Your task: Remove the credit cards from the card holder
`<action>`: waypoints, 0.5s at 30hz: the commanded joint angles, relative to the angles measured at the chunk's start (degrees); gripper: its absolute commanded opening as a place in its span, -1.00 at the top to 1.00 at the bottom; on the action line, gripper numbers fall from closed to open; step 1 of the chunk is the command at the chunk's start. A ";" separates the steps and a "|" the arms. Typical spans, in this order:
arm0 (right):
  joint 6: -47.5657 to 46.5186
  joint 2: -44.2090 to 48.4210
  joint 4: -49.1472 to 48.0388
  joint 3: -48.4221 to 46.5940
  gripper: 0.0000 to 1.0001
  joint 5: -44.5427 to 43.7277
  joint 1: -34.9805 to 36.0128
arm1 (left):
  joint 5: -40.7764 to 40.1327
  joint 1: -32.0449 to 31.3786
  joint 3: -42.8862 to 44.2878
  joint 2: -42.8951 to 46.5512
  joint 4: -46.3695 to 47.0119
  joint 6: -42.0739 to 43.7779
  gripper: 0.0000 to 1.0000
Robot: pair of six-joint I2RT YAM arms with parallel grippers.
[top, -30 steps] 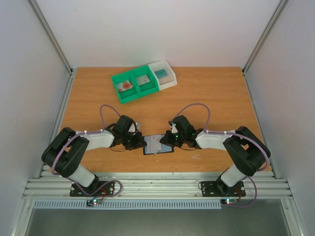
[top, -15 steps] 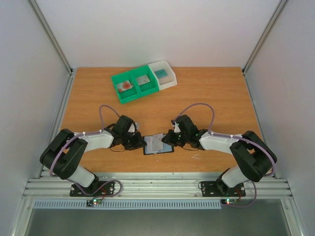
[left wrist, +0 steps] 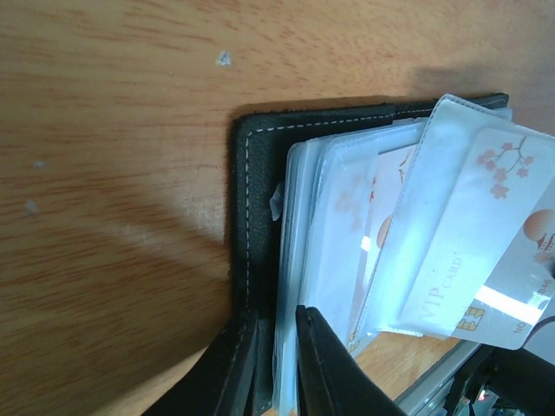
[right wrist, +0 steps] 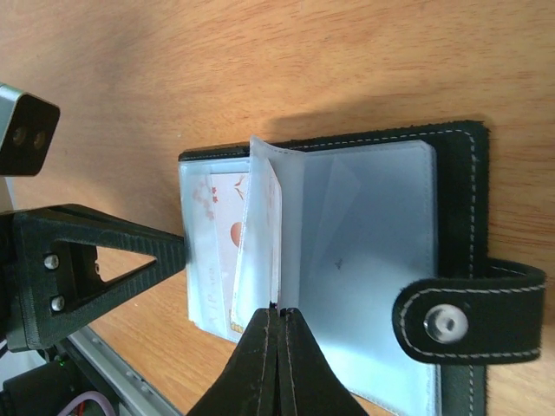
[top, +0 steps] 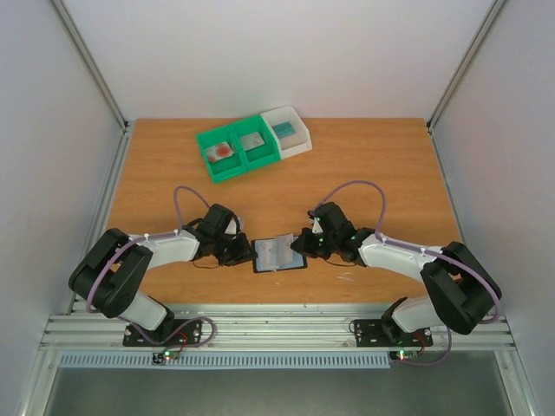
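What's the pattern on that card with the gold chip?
Whitish card with a pink blossom branch and VIP CARD lettering; clearest in the left wrist view.

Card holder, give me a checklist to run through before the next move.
1. The card holder lies open on the table: ok.
2. The left hand is slightly open at its black edge: ok.
3. The right hand is shut on a lifted clear sleeve: ok.
4. The right hand pinches the VIP card itself, not only the sleeve: cannot tell.
5. Cards out of the holder: not ok, the VIP card sits in the sleeve.
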State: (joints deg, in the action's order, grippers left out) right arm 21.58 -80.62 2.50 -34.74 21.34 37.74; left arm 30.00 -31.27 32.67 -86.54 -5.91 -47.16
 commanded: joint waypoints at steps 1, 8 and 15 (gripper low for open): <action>-1.40 2.08 3.67 -1.26 0.98 -2.34 -0.38 | -0.58 -0.29 0.64 1.49 -2.12 0.53 0.70; -1.68 5.15 6.72 -1.99 0.98 -3.34 -0.38 | -0.73 -0.29 2.06 3.80 -4.00 0.58 0.35; -0.84 8.81 9.87 -3.59 0.98 -2.02 -0.38 | 0.32 -0.29 2.69 8.25 -4.29 0.43 -0.13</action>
State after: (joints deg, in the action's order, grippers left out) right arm 20.73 -73.91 9.80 -35.53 19.09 37.54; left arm 29.65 -31.27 33.74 -81.65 -10.20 -46.94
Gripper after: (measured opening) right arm 0.019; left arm 0.524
